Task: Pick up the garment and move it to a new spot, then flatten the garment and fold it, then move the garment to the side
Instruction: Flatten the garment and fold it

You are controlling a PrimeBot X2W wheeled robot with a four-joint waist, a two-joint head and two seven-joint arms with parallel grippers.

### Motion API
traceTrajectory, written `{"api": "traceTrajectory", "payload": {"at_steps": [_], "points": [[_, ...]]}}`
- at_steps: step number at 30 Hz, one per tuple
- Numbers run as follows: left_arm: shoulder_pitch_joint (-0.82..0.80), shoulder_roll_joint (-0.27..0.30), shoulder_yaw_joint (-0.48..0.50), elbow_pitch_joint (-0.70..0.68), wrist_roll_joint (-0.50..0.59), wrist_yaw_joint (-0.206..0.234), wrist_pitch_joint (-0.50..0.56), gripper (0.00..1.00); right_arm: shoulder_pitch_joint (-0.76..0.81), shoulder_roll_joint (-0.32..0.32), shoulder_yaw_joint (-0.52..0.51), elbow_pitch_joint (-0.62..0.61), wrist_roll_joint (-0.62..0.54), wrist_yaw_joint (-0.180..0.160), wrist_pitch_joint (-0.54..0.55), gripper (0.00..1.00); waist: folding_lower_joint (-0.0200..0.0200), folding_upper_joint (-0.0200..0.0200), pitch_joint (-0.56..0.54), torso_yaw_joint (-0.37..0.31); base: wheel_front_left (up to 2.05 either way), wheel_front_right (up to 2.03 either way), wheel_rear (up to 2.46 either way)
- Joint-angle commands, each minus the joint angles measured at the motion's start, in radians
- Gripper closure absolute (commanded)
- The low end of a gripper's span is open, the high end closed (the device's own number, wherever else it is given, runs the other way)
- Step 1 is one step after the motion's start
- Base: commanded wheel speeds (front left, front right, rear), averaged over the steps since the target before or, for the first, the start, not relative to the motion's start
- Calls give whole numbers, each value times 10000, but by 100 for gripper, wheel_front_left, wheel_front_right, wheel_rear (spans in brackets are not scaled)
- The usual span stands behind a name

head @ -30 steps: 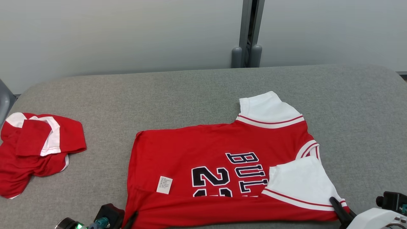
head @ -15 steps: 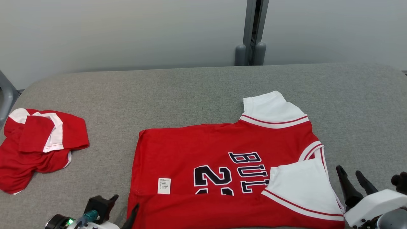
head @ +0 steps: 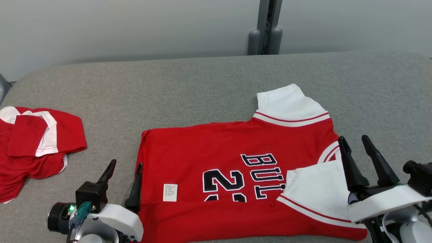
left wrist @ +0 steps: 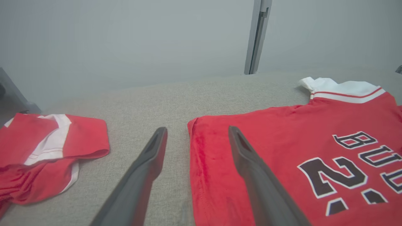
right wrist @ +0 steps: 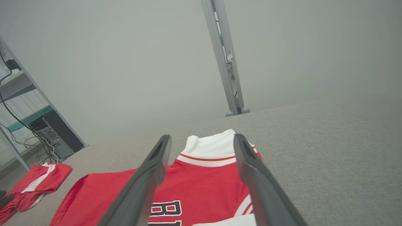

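Centrally, your red jersey (head: 236, 158) lies spread on the grey padded surface (head: 202, 87), its near edge and near white sleeve (head: 317, 192) folded over the lettering. Your left gripper (head: 126, 163) stands at the hem, fingers apart, one over fabric and one over bare surface. Your right gripper (head: 353, 138), fingers likewise apart and empty, stands at the collar end. A second red garment (head: 33, 141) lies crumpled well apart, far left.
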Motion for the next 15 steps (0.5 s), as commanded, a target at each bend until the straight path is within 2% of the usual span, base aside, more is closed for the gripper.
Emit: {"api": "traceTrajectory", "payload": {"at_steps": [1, 6, 15], "points": [[-225, -113, 42, 265, -24, 43, -76, 0, -171, -36, 64, 0, -65, -4, -202, 0, 0, -1, 170, -94, 0, 0, 0], [-928, -429, -61, 1351, 96, 2, 5, 0, -403, -10, 462, 53, -309, -4, -502, 0, 0, -1, 574, -361, 0, 0, 0], [-2756, -591, -147, 3241, 294, -266, 384, 0, -819, -81, 806, -58, -563, -4, -602, 0, 0, -1, 1249, -920, 0, 0, 0]]}}
